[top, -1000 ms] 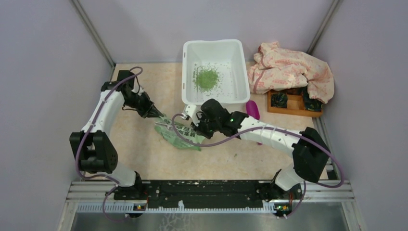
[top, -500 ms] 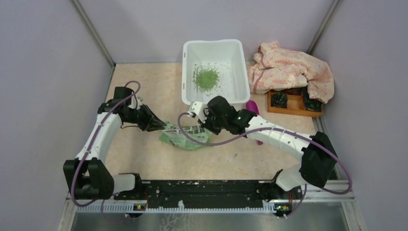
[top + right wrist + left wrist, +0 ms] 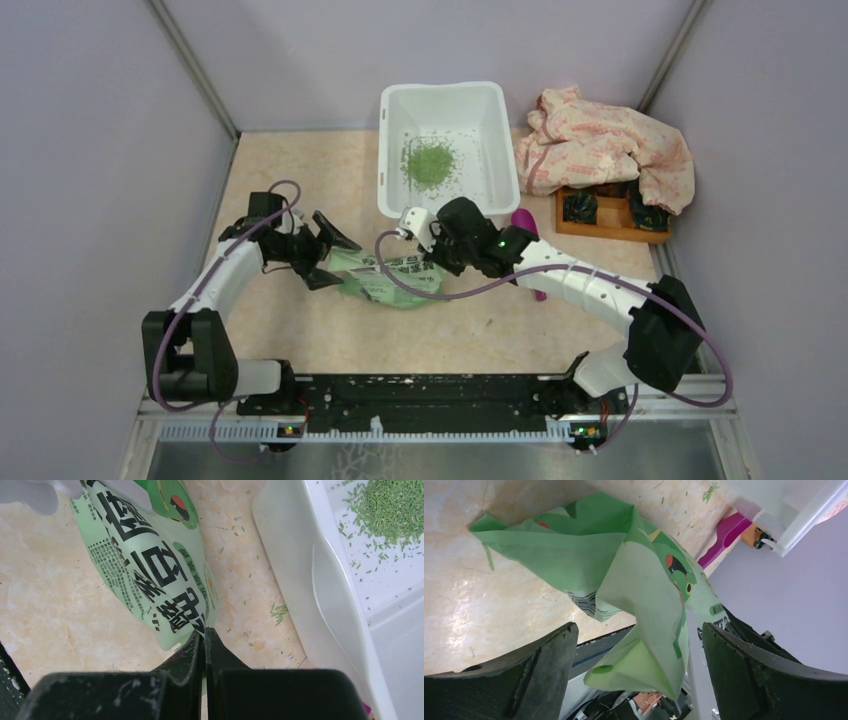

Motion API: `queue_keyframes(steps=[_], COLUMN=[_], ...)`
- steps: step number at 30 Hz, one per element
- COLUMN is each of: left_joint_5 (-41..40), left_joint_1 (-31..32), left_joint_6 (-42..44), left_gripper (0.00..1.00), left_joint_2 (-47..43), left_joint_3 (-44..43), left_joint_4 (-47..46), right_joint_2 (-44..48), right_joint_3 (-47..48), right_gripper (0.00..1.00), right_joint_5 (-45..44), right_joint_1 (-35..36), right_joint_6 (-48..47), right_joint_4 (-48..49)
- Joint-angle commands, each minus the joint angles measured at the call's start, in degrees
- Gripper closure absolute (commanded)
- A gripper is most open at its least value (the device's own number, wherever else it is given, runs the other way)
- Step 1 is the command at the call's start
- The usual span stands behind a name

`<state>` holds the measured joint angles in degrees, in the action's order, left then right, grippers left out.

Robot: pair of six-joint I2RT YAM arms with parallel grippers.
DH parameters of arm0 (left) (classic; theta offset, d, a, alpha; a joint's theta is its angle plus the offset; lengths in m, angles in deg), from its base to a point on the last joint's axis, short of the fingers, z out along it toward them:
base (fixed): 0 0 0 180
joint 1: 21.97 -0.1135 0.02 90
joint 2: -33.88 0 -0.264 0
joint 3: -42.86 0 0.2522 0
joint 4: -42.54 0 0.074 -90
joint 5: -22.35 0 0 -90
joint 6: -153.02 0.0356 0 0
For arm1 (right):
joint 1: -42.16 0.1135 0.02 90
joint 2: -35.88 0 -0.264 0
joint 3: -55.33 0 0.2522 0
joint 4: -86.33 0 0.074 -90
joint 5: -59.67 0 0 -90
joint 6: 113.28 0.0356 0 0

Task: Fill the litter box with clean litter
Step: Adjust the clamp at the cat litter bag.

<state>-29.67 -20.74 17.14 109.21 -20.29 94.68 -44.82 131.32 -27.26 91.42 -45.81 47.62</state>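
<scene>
Litter box [image 3: 393, 130] stands at the table's far edge, with only a small heap of clean litter [image 3: 429, 162] in its middle. And the left gripper [image 3: 329, 255] has just sprung wide, letting the bag [image 3: 385, 285] go! The right gripper [image 3: 204, 639] stays pinched on the bag's corner, just in front of the box, so any further pour looks like its job alone.

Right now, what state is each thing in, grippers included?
litter box: upright, barely filled
clean litter: small pile inside the litter box
bag: crumpled, lying on the table
left gripper: open, jaws either side of the bag
right gripper: shut on the bag's edge
scoop: lying beside the litter box
cloth: crumpled, draped over the wooden tray
</scene>
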Motion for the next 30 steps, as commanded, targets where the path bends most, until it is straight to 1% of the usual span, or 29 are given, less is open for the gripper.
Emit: queue_keyframes(steps=[1, 6, 8, 10, 12, 14, 16, 19, 21, 22, 24, 27, 28, 29, 30], left_joint_5=[2.6, 6.5, 11.1, 13.5, 12.5, 13.1, 9.2, -4.8, -16.6, -20.4, -24.5, -23.9, -23.4, -20.9, -18.4], left_joint_1=[0.1, -0.1, 0.0, -0.1, -0.1, -0.2, -0.5, -0.7, -0.7, -0.7, -0.7, -0.8, -0.8, -0.8, -0.8], left_joint_6=[-2.5, -7.8, -11.4, -12.8, -13.5, -16.1, -16.7, -14.3, -10.7, -7.3, -0.3, 11.6, 14.3, 19.1, 21.8], left_gripper=[0.01, 0.01, 0.01, 0.01, 0.01, 0.01, 0.01, 0.01, 0.01, 0.01, 0.01, 0.01, 0.01, 0.01, 0.01], left_joint_2=[2.1, 4.6, 5.6, 6.0, 5.2, 3.4, 1.5, -1.8, -3.5, -4.0, -4.7, -7.2, -9.6, -12.0, -14.5], left_joint_3=[-0.1, 0.7, 2.6, 3.3, 3.4, 4.8, 4.1, -2.3, -8.0, -10.6, -14.6, -15.5, -13.6, -10.8, -7.8], left_joint_4=[-5.6, -6.6, -7.6, -5.5, -2.1, -3.3, -1.7, 4.7, 8.8, 9.3, 8.6, 2.8, 0.2, -4.3, -8.4], right_joint_2=[3.7, 4.4, 4.7, 4.9, 5.0, 4.9, 4.6, 4.7, 4.9, 4.9, 4.9, 4.7, 4.4, 4.1, 3.8], right_joint_3=[0.3, -0.7, -1.1, -1.4, -1.6, -1.6, -1.4, -1.1, -1.1, -0.8, -0.6, -0.7, -0.7, -0.5, -0.2], right_gripper=[1.00, 1.00, 1.00, 1.00, 1.00, 1.00, 1.00, 1.00, 1.00, 1.00, 1.00, 1.00, 1.00, 1.00, 1.00], right_joint_5=[-1.0, -1.3, -1.5, -1.6, -1.6, -1.6, -1.5, -1.8, -2.2, -2.2, -2.2, -1.8, -1.3, -0.7, -0.4], right_joint_1=[-0.6, -0.6, -0.6, -0.7, -0.7, -0.7, -0.7, -0.7, -0.7, -0.7, -0.7, -0.7, -0.7, -0.7, -0.7], right_joint_6=[-0.3, 0.1, 0.3, 0.4, 0.6, 0.9, 1.0, 1.2, 1.5, 1.5, 1.7, 2.0, 2.1, 2.2, 2.2], right_joint_4=[3.8, 4.1, 4.0, 4.0, 4.0, 4.1, 3.8, 3.4, 3.2, 2.8, 2.6, 2.7, 2.7, 2.3, 1.8])
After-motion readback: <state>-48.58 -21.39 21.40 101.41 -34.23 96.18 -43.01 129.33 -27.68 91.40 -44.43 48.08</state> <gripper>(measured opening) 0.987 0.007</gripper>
